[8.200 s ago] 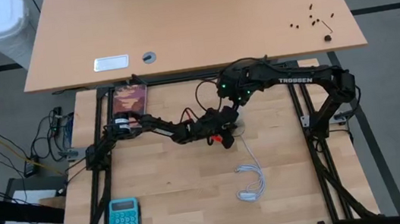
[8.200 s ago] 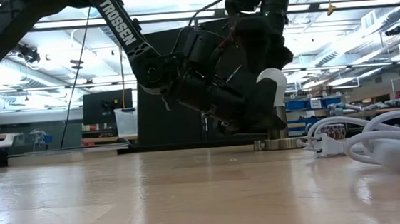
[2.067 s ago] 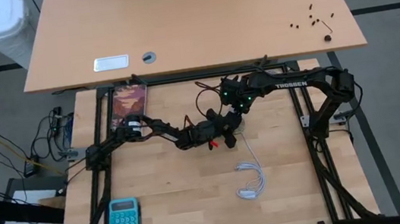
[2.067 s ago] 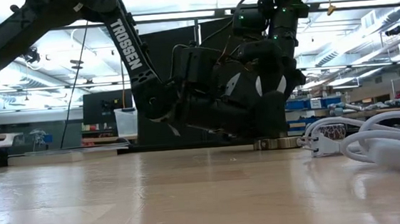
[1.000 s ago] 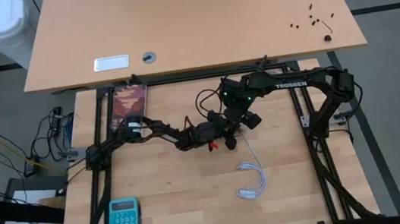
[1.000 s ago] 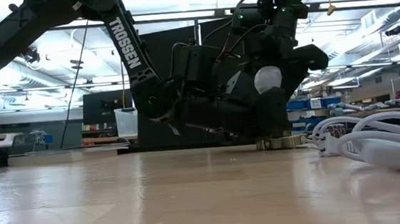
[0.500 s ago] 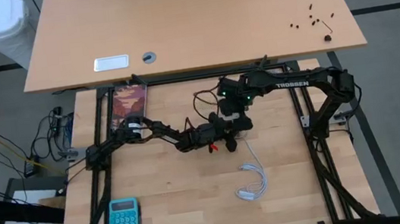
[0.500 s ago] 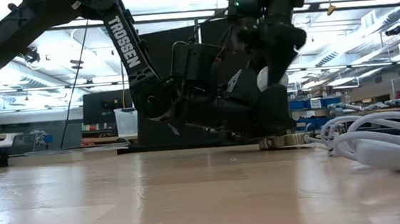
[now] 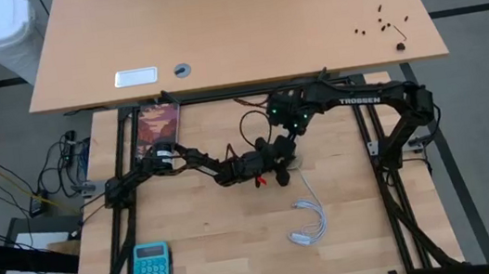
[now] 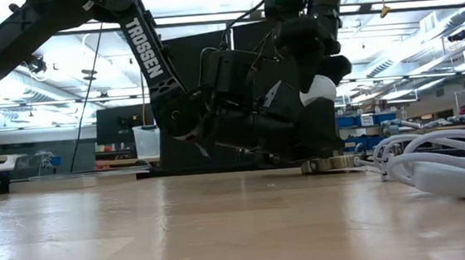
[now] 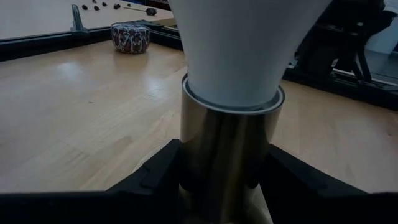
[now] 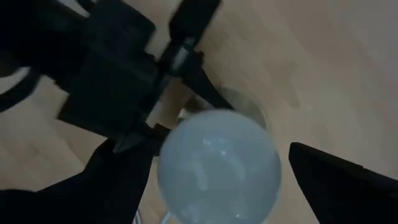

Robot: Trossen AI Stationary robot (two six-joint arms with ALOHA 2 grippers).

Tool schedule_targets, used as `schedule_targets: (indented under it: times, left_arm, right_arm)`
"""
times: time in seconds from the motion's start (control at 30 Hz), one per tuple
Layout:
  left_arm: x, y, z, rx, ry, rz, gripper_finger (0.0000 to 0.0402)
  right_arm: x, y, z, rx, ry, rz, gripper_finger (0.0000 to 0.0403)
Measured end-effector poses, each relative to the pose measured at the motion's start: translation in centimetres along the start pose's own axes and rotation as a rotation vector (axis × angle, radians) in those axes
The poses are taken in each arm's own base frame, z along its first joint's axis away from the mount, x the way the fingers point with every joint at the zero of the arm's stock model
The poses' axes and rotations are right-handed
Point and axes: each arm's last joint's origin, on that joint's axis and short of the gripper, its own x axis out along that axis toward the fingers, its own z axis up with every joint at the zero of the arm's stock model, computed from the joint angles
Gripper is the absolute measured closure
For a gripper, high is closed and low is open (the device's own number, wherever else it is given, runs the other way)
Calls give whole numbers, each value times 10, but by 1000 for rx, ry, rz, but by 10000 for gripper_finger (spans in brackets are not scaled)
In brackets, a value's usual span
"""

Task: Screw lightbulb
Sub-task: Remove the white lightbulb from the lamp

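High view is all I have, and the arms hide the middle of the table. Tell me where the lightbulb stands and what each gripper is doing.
Observer: In the low view, the lightbulb stands upright, dome up, on the socket, which rests on the table.
Operator: Report the left gripper.
Observer: The left gripper is shut on the socket, one finger pressed against each side of its metal barrel, just under the bulb's white neck.
Operator: Now the right.
Observer: The right gripper hangs over the dome, open, with a finger on either side and bare table showing between the bulb and one finger.
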Motion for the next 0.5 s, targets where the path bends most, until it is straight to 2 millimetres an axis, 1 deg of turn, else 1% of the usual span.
schedule_targets:
  times: [0.1,0.33,0.5]
  left_arm:
    - [0,0,0,0,-1,0,217]
    - [0,0,0,0,-1,2,217]
    - [0,0,0,0,0,4,217]
  right_arm:
    - [6,1,-5,55,21,-23,18]
    - [16,3,-6,106,0,-17,19]
    - [16,-5,-10,87,56,-55,31]
